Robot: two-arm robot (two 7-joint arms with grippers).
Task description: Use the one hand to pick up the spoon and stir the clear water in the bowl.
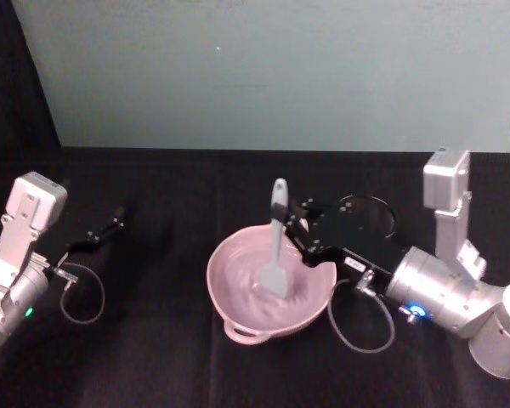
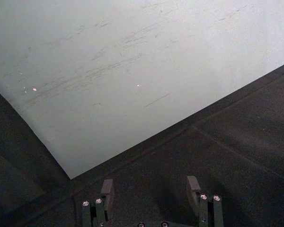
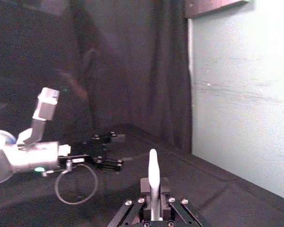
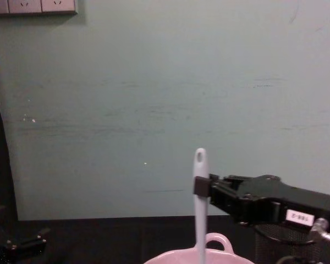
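spoon (image 1: 276, 248) upright in bowl (image 1: 272, 325)

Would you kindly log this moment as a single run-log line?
right gripper: shut on spoon, handle upright | spoon head: inside bowl | left gripper: open, parked at left

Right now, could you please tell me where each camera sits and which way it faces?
Head: high up, looking down on the table; both arms show, left gripper parked at the left, right gripper holding the spoon in the pink bowl.
Chest: low, facing forward to the wall; the right gripper comes in from the right.
Left wrist: faces table and wall; its own open jaws show.
Right wrist: looks across at the left gripper; its jaws grip the spoon.
Shared: head and chest both show spoon and bowl.
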